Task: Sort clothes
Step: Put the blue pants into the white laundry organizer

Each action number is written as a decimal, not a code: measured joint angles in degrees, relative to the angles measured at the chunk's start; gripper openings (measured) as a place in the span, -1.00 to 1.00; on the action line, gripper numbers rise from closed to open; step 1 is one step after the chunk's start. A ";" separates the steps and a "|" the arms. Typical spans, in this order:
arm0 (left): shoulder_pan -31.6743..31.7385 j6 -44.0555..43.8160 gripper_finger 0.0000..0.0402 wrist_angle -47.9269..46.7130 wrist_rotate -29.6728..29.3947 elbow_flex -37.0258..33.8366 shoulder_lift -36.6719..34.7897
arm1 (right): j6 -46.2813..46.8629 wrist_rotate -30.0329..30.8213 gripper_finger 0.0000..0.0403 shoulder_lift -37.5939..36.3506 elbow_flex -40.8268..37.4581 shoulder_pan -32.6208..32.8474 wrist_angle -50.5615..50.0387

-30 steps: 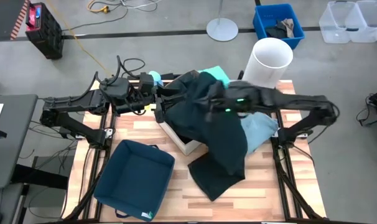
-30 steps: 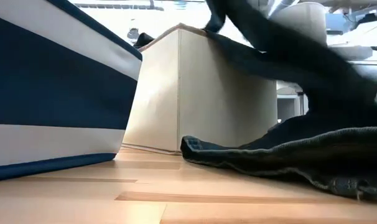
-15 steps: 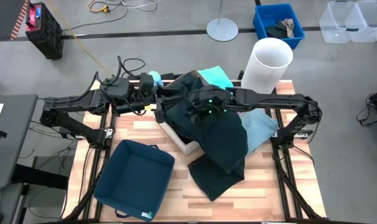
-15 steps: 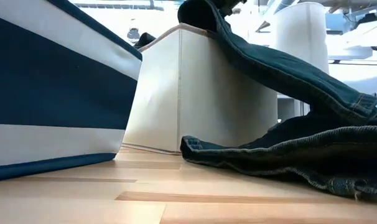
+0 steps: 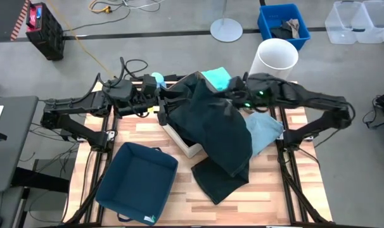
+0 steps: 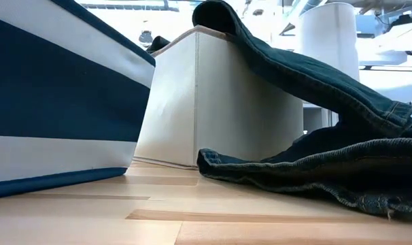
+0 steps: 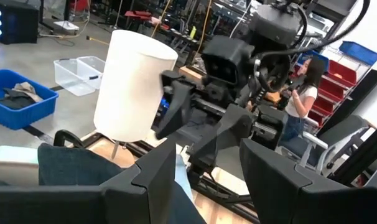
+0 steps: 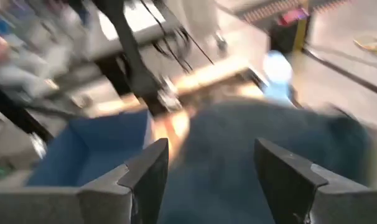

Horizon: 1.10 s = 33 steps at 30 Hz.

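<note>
The dark green-black jeans (image 5: 220, 136) lie draped over the near right rim of the beige fabric box (image 5: 187, 144), spilling down its side and spreading across the wooden worktop (image 5: 268, 190) toward the near edge. In the low view the jeans (image 6: 315, 82) hang from the box's top corner and slope down to a crumpled heap on the boards, touching the base of the beige fabric box (image 6: 213, 102).

The turquoise garment (image 5: 217, 77) sits at the far side of the box, beyond its rim and clear of the jeans. The pale blue garment (image 5: 265, 130) lies flat on the worktop just beside the jeans, on the right. A black garment cannot be told apart from the dark denim.

The navy fabric box (image 5: 138, 182) stands open at the near left corner of the worktop, well apart from the clothes.

The right gripper (image 8: 207, 165) hovers above the jeans near the turquoise garment, its fingers spread wide with nothing between them. The left gripper (image 7: 204, 168) is held high at the far left side of the beige box, fingers part-open and gripping the jeans.

A white cylinder (image 5: 274, 63) stands beyond the worktop's far right corner.
</note>
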 joint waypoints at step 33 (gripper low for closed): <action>0.26 0.93 -0.14 -0.40 0.00 0.00 0.00 | 16.54 8.94 0.24 -18.86 -36.77 8.27 -21.23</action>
